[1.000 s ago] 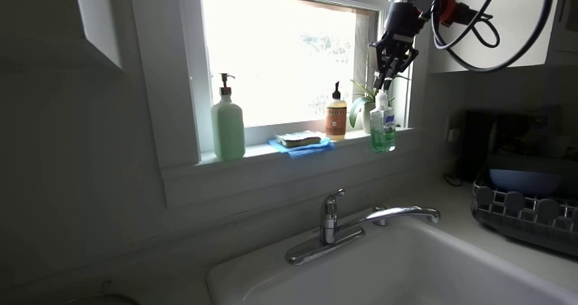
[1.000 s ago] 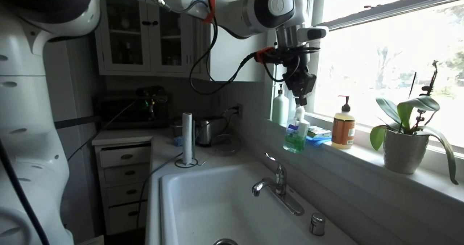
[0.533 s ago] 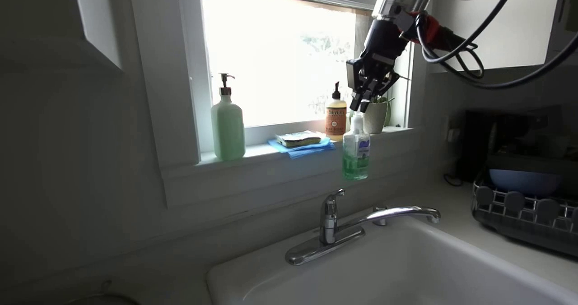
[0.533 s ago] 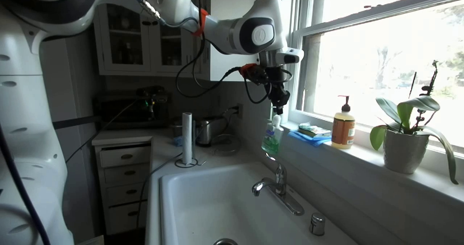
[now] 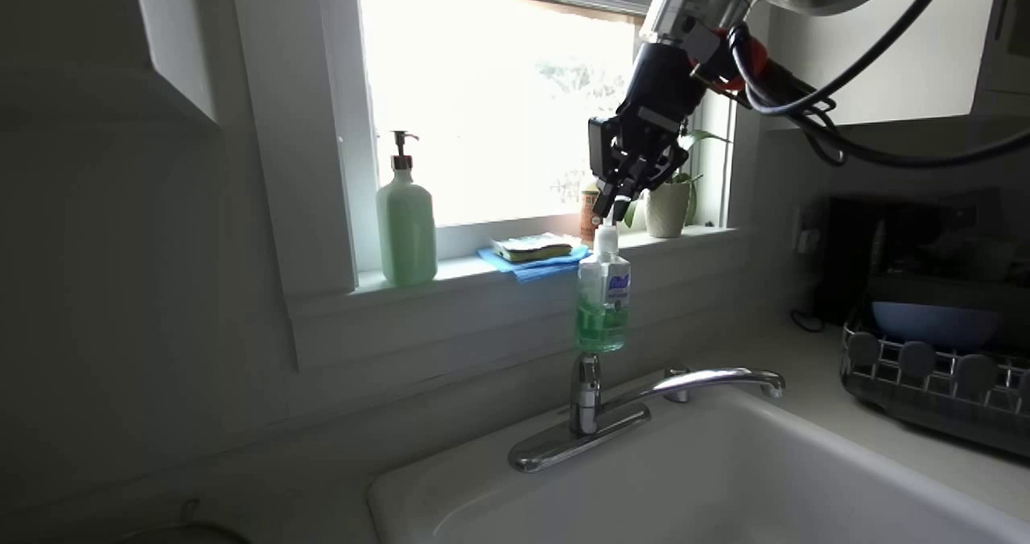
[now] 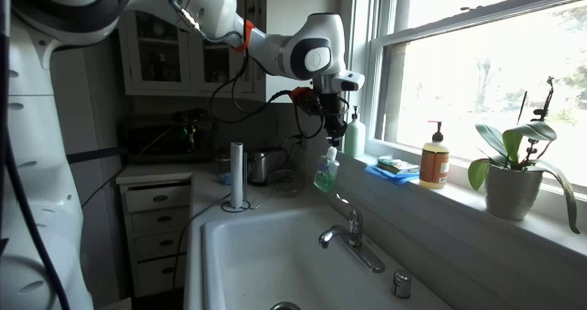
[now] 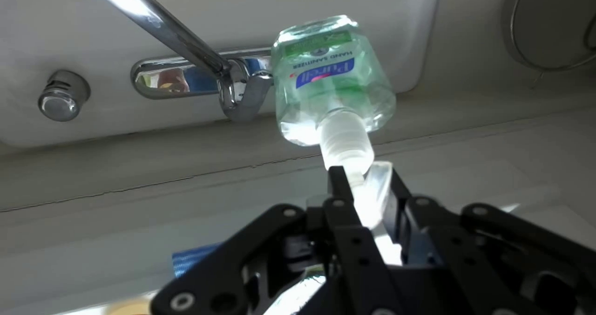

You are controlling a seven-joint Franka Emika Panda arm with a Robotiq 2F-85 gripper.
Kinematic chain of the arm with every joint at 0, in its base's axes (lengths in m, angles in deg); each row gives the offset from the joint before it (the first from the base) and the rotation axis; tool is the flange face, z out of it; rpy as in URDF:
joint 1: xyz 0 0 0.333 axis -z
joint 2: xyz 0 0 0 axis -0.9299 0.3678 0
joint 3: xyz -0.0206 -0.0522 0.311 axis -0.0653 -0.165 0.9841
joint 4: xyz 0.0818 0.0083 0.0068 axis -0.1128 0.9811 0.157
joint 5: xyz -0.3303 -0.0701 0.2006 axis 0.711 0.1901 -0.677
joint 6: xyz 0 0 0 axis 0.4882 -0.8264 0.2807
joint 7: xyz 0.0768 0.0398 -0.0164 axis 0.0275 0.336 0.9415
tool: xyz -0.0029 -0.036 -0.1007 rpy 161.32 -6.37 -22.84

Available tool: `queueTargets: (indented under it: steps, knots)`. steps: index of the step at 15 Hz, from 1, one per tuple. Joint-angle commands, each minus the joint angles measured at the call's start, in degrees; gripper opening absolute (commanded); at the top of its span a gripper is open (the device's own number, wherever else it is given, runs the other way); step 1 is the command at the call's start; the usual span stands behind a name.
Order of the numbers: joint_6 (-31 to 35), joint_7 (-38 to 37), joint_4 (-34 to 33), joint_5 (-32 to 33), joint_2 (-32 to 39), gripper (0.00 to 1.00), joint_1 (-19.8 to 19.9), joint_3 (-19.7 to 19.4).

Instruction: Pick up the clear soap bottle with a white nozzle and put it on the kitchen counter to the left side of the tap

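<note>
The clear soap bottle with green liquid [image 5: 603, 311] hangs in the air below my gripper [image 5: 610, 211], in front of the window sill. It shows in both exterior views [image 6: 326, 174]. In the wrist view the bottle [image 7: 328, 68] hangs slightly tilted, and my gripper [image 7: 365, 180] is shut on its white nozzle. The chrome tap [image 5: 586, 403] stands at the sink's back edge. In that exterior view the bottle's base overlaps the tap's lever top; the wrist view shows the bottle beside the tap [image 7: 237, 86]. The kitchen counter [image 6: 284, 202] lies beyond the sink.
The sill holds a pale-green bottle [image 5: 408, 230], a sponge on a blue cloth [image 5: 535, 250], an amber bottle [image 6: 434, 165] and a potted plant [image 6: 512, 190]. A paper towel holder [image 6: 237, 174] stands on the counter. A dish rack [image 5: 925, 391] stands beside the sink [image 5: 451, 488].
The gripper and bottle have moved along the sill away from the plant and lower, from near the sill to above the tap, toward the paper-towel side. The nozzle stays held.
</note>
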Motion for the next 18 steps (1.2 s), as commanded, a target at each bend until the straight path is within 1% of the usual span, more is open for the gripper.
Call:
queueTargets:
  steps: [1,4,5,9,12,15,18]
  knots:
    - [-0.2,0.0,-0.2,0.0,0.0,0.2,0.0,0.0]
    - [-0.2,0.0,-0.2,0.0,0.0,0.2,0.0,0.0]
    - [-0.2,0.0,-0.2,0.0,0.0,0.05,0.0,0.0]
    - [1.5,1.4,0.7,-0.5,2.2,0.05,-1.4,1.4]
    - [3.1,1.1,1.1,0.1,4.0,0.05,-2.6,2.4]
    - [8.3,0.9,1.5,1.9,6.3,0.05,-3.8,3.1]
    - [13.7,2.2,0.9,3.4,9.8,0.05,-4.9,3.5]
